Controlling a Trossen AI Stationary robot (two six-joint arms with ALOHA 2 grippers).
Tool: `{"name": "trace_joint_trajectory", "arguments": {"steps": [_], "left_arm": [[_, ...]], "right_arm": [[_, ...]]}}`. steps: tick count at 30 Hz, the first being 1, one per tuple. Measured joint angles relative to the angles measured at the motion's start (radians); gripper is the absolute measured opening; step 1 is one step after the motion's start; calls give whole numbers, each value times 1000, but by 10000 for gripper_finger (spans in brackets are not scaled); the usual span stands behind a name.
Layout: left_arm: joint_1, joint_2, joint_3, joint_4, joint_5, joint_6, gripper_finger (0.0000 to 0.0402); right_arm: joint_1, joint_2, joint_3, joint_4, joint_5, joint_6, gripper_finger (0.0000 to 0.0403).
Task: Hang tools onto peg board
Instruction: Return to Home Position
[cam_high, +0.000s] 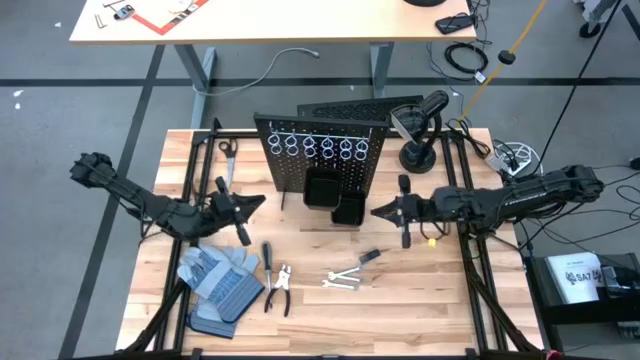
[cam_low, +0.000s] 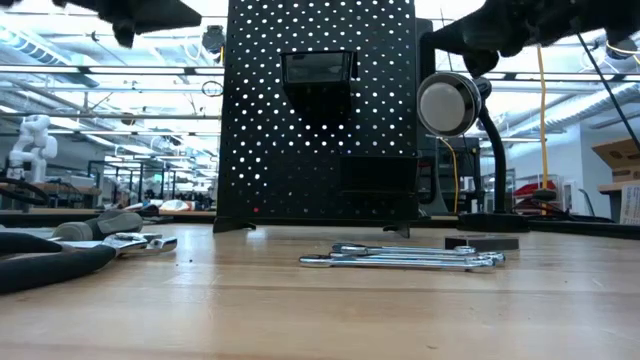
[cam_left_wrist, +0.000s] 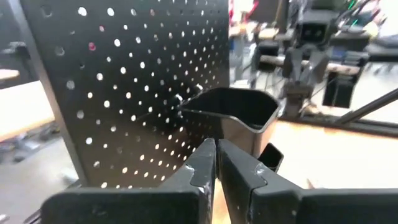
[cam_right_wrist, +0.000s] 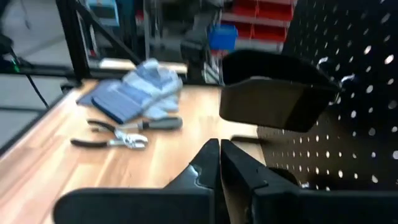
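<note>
The black peg board stands upright at the table's middle, with a row of silver rings and two black bins. On the table near it lie a dark-handled screwdriver, pliers, silver wrenches and a short grey piece. The wrenches also show in the low view. My left gripper is shut and empty, left of the bins, pointing at them. My right gripper is shut and empty, right of the bins.
Grey-and-blue work gloves lie at the near left beside the pliers. A black round-headed lamp on a stand stands at the far right of the board. Scissors lie at the board's far left. Black frame bars run along both table sides.
</note>
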Motion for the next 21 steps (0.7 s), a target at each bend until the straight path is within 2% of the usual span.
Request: {"name": "trace_joint_trajectory", "arguments": {"steps": [6,10,14,21], "left_arm": [[13,-54,-209,348,72,108,31],[29,-59,-273,377,94,74,31],[58,-59,-312,387,178,47,31],[135,-74,-431,530,310,14,31]], "right_arm": [[10,-143,-187,222,0,-30,1],[10,-291,-294,228,0,-21,1],[10,-422,-372,219,-6,-19,0],[10,-619,-447,134,-3,-47,0]]}}
